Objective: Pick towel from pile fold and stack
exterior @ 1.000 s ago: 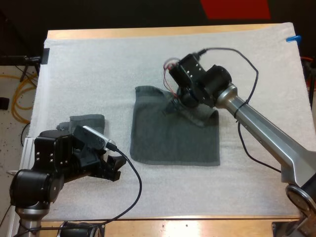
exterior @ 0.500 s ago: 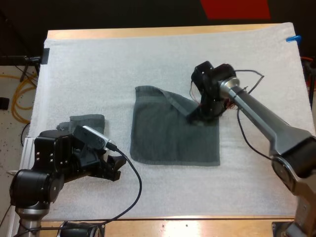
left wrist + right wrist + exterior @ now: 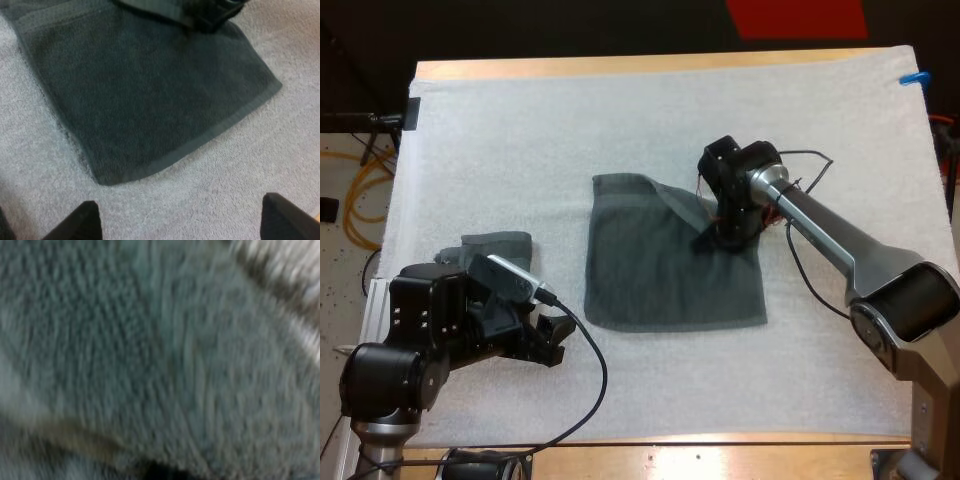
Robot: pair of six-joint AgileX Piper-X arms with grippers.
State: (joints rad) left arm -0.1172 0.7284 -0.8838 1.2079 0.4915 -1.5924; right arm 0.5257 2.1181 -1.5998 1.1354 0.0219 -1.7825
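Grey-green towel (image 3: 660,275): spread flat on the white mat (image 3: 620,120), directly under the right gripper (image 3: 722,230) and just ahead and to the right of the left gripper (image 3: 548,342). Its far right corner is turned back over the cloth, and the slanting flap ends at the right gripper.
Right gripper: down on the towel at the turned-over corner, touching the cloth. In the right wrist view the towel's nap is very close up and blurred. Whether this gripper is open or has hold of the cloth cannot be told.
Left gripper: well up over bare mat, near the towel's near left corner but apart from it. Its two black fingers (image 3: 89,222) stand wide apart, with nothing but mat between them and nothing held.
Second towel (image 3: 502,245): a small dark grey-green bundle just beyond the left arm, left of the spread towel and well apart from the right gripper. It is partly hidden by the left arm, so I cannot tell whether it is folded or crumpled.
Wooden table (image 3: 620,66): a bare strip past the mat's far edge, well beyond both grippers.
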